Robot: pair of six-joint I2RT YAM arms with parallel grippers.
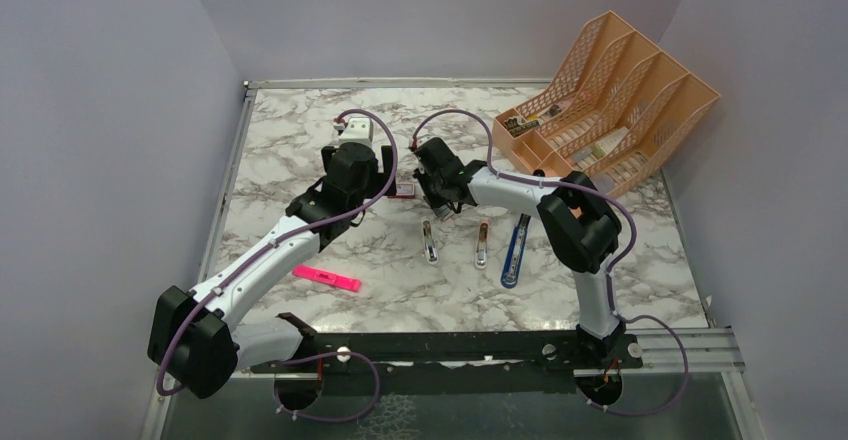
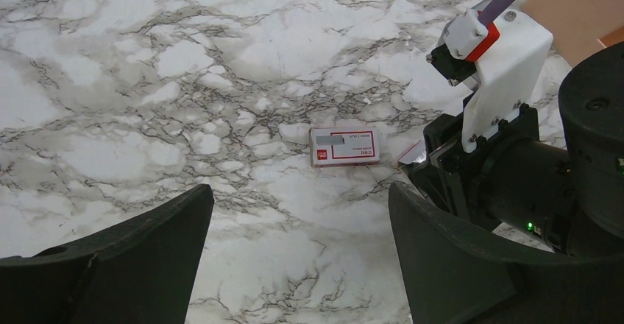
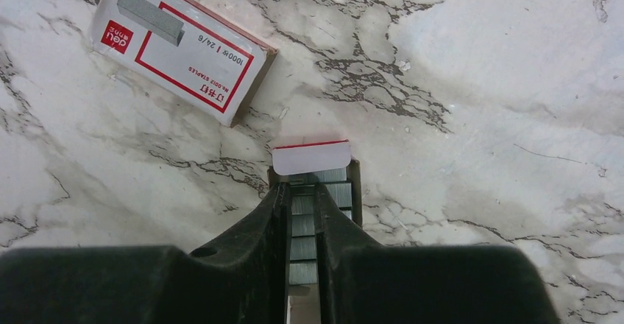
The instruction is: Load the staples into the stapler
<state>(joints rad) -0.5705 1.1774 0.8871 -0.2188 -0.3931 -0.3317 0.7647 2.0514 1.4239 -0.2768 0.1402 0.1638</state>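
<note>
The staples (image 3: 303, 227) are grey blocks lying in an open cardboard tray (image 3: 355, 191) with a white flap. My right gripper (image 3: 302, 191) is shut on one row of them inside the tray; in the top view it (image 1: 438, 204) points down at the table centre. The red-and-white staple box (image 3: 184, 48) lies just beyond, and also shows in the left wrist view (image 2: 344, 146) and the top view (image 1: 405, 190). My left gripper (image 2: 300, 191) is open and empty, hovering left of the box (image 1: 380, 182). The blue stapler (image 1: 515, 250) lies nearer the arms.
Two slim metal pieces (image 1: 429, 242) (image 1: 481, 244) lie left of the stapler. A pink highlighter (image 1: 326, 278) lies at front left. An orange file organiser (image 1: 610, 100) stands at the back right. The right arm's wrist (image 2: 515, 169) fills the right of the left wrist view.
</note>
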